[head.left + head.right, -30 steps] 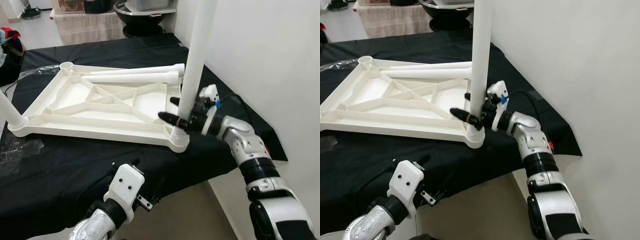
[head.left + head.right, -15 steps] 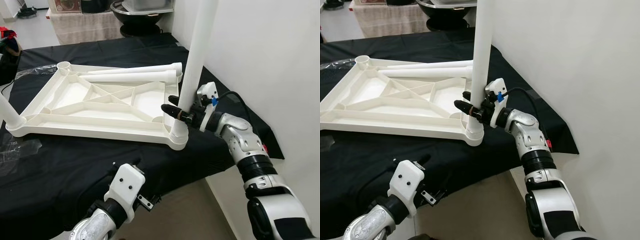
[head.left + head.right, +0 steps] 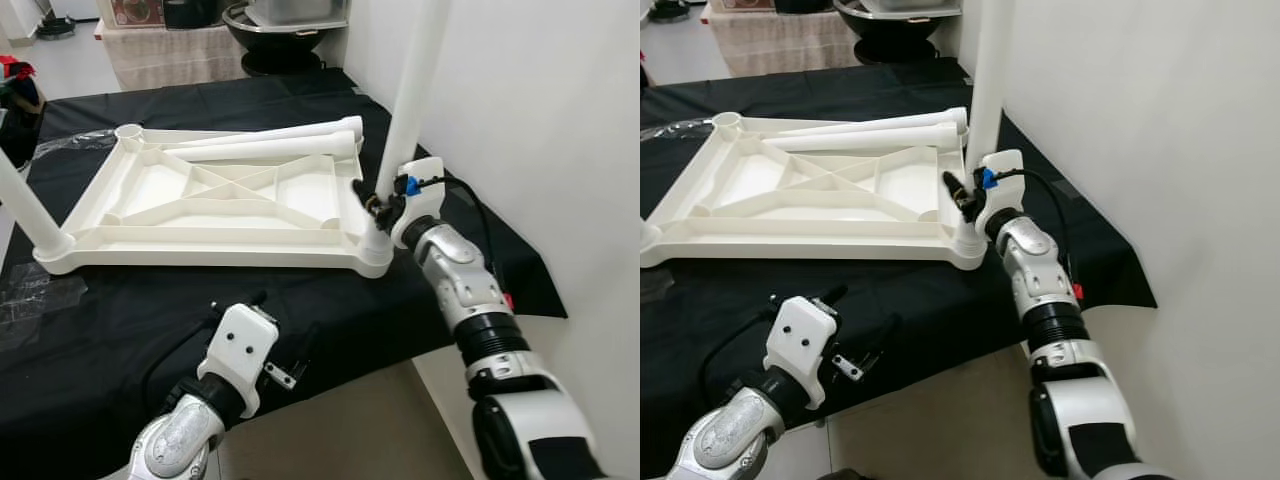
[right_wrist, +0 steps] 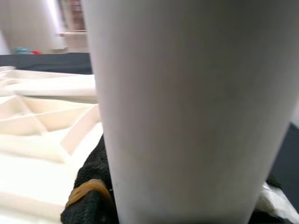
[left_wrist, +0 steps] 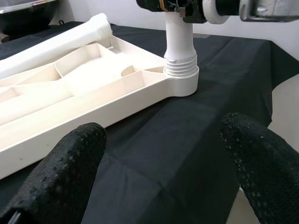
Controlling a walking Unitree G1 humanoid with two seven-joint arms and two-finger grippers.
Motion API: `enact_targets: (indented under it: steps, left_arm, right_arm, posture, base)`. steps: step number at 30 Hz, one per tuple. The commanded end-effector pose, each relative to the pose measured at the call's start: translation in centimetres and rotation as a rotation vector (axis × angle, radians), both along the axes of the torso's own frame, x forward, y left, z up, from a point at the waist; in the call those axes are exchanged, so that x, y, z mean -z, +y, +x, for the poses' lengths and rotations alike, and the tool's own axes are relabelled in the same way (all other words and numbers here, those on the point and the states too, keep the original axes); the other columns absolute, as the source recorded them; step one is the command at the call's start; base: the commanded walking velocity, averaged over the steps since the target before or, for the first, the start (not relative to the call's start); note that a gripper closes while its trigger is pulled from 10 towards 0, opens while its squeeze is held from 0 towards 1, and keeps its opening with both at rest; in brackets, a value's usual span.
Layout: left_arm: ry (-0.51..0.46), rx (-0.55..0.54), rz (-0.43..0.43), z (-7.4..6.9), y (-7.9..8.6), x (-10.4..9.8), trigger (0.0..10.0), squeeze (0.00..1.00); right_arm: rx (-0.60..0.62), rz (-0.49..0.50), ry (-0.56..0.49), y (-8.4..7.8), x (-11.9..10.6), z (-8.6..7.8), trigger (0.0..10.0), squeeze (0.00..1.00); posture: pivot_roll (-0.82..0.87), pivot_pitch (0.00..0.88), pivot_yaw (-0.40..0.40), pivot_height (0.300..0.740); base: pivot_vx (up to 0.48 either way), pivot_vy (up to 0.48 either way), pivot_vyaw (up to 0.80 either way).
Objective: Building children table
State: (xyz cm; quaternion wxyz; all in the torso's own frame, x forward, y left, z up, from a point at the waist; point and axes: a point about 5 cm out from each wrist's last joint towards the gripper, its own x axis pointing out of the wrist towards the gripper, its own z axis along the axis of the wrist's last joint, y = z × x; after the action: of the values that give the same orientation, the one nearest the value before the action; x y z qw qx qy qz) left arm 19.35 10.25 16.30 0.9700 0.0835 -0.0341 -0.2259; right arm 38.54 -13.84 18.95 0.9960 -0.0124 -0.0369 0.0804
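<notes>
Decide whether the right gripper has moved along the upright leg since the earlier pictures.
Cannot tell: the right gripper remains at the upright leg just above the tabletop's corner socket; the camera shifted.

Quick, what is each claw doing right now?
Left claw: open, holding nothing, low over the black cloth.
Right claw: shut on the upright table leg, just above the corner socket of the tabletop.

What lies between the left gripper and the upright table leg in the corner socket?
Bare black cloth, in the left wrist view, between left gripper and upright leg.
</notes>
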Motion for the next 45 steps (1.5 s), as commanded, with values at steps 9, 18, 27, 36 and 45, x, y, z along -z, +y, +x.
enact_targets:
  steps: [9, 18, 27, 36, 45]
  left_arm:
    - [0.012, 0.021, 0.014, 0.1, -0.7, 0.3, 10.0, 0.00]
    - [0.022, 0.026, 0.010, 0.0, -0.9, 0.6, 10.0, 0.00]
    - [0.016, 0.032, 0.012, 0.2, -1.1, 0.6, 10.0, 0.00]
    - [0.011, 0.031, 0.008, 0.3, -1.1, 0.5, 10.0, 0.00]
    - [0.003, 0.031, 0.001, 0.4, -1.3, 0.4, 10.0, 0.00]
  right_arm:
    - [0.369, 0.066, 0.079, 2.8, 0.8, -1.3, 0.0, 0.00]
    - [0.242, 0.110, -0.006, 5.2, -1.2, -1.0, 10.0, 1.00]
    - [0.074, 0.095, -0.114, 3.3, -3.1, -1.0, 10.0, 0.00]
    - [-0.302, 0.153, -0.053, 0.8, -1.9, -0.6, 10.0, 0.00]
    - [-0.726, 0.177, 0.006, 1.3, -1.9, -1.0, 10.0, 0.00]
  posture:
    - [0.08, 0.083, -0.074, 0.740]
    - [0.07, 0.079, -0.076, 0.740]
    - [0.06, 0.078, -0.073, 0.740]
    - [0.06, 0.071, -0.070, 0.740]
    - [0.07, 0.061, -0.075, 0.740]
  base:
    - [0.000, 0.000, 0.00]
    - [0.000, 0.000, 0.00]
    - [0.000, 0.000, 0.00]
    - [0.000, 0.000, 0.00]
    - [0.000, 0.000, 0.00]
